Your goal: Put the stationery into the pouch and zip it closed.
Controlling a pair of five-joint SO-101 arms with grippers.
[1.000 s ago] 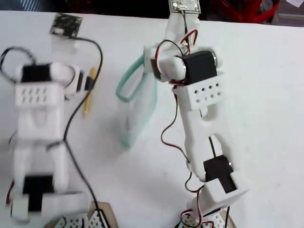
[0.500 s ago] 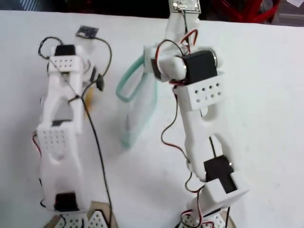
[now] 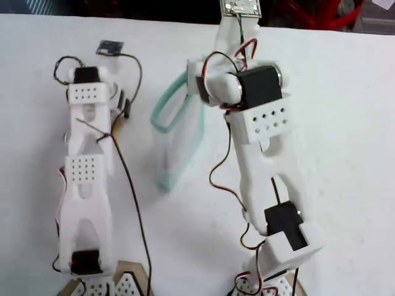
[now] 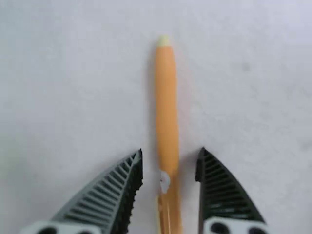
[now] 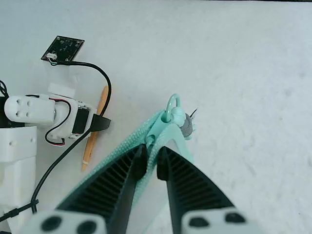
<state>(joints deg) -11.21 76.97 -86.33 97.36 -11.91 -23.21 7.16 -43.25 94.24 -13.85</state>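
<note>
Pouch (image 3: 180,145), clear with mint trim, is lying on the white table (image 3: 345,123) between the 2 arms. The right gripper (image 5: 152,152) is pinching its zip edge, fingers clamped on the mint tape just beside the ring-shaped pull (image 5: 172,104). An orange pen (image 4: 166,107) is lying flat on the table to the pouch's left, apart from it. The left gripper (image 4: 169,158) is straddling the pen with its 2 fingers spread, 1 on either side of the barrel, a gap showing on each side.

white table (image 3: 352,111) | red object (image 3: 321,15) beyond far edge
</note>
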